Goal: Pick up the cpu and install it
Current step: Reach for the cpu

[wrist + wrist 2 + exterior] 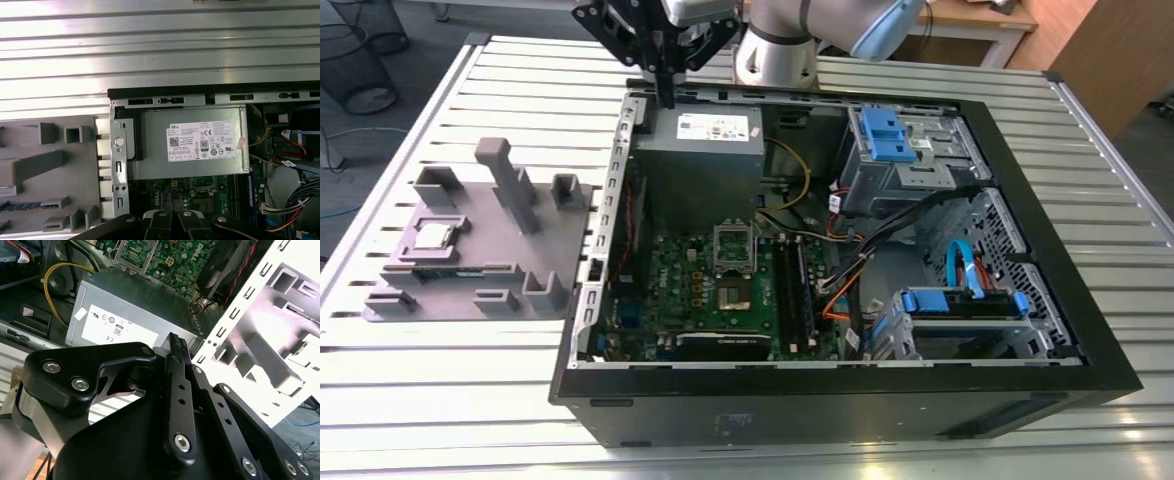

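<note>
I log the cpu (pixel 434 236): small square chip, shiny silver-grey top, lying flat in a recess of the grey holder (pixel 494 262), outside the computer case (pixel 854 405), on the exterior view's left.

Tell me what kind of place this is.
Probably a robotics lab or test bench: an open computer case lies on a slatted metal table, a grey parts fixture beside it holds the cpu, and a robot arm stands by.
</note>
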### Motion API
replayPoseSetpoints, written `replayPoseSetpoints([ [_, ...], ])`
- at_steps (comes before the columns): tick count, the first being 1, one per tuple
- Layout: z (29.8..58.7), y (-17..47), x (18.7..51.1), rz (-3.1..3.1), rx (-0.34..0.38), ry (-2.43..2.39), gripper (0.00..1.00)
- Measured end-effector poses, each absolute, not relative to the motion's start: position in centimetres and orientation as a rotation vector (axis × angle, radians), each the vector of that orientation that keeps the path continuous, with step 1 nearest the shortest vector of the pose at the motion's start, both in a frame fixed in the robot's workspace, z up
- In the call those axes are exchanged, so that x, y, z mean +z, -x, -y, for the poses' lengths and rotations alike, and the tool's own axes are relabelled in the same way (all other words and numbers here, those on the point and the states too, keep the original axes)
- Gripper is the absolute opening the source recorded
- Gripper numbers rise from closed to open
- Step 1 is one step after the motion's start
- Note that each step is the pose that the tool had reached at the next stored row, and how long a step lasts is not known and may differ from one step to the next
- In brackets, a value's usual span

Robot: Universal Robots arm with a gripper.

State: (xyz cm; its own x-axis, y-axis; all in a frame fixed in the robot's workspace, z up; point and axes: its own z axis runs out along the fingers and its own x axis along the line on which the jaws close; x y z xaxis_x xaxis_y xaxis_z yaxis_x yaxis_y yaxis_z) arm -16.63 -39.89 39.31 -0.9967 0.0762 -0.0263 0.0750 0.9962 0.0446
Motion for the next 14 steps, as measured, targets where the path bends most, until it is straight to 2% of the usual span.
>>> replayPoseSetpoints([
  [14,39.9,19.3,39.2,-3.111,0.068,-0.118,0.11],
])
